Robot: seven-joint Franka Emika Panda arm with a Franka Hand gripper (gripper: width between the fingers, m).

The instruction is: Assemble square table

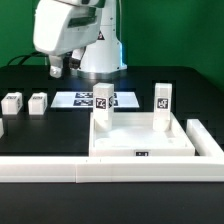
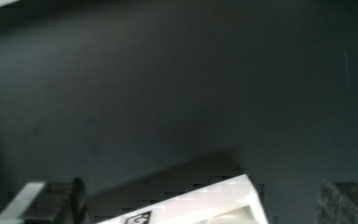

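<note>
The white square tabletop (image 1: 140,142) lies rim-up near the front wall, a tag on its front side. Two white tagged legs (image 1: 103,101) (image 1: 163,99) stand upright at its two far corners. Two more legs (image 1: 12,103) (image 1: 38,102) lie loose at the exterior view's left. My gripper (image 1: 57,66) hangs above the table at the back left, away from all the parts. In the wrist view the gripper (image 2: 199,206) is open and empty, fingers (image 2: 51,200) wide apart over dark table. A white tagged corner (image 2: 202,200) shows far below; I cannot tell which part it is.
The marker board (image 1: 80,100) lies flat behind the tabletop. The long white L-shaped wall (image 1: 100,170) runs along the front and up the exterior view's right. A small white piece (image 1: 1,128) sits at the left edge. The robot base (image 1: 100,55) stands at the back.
</note>
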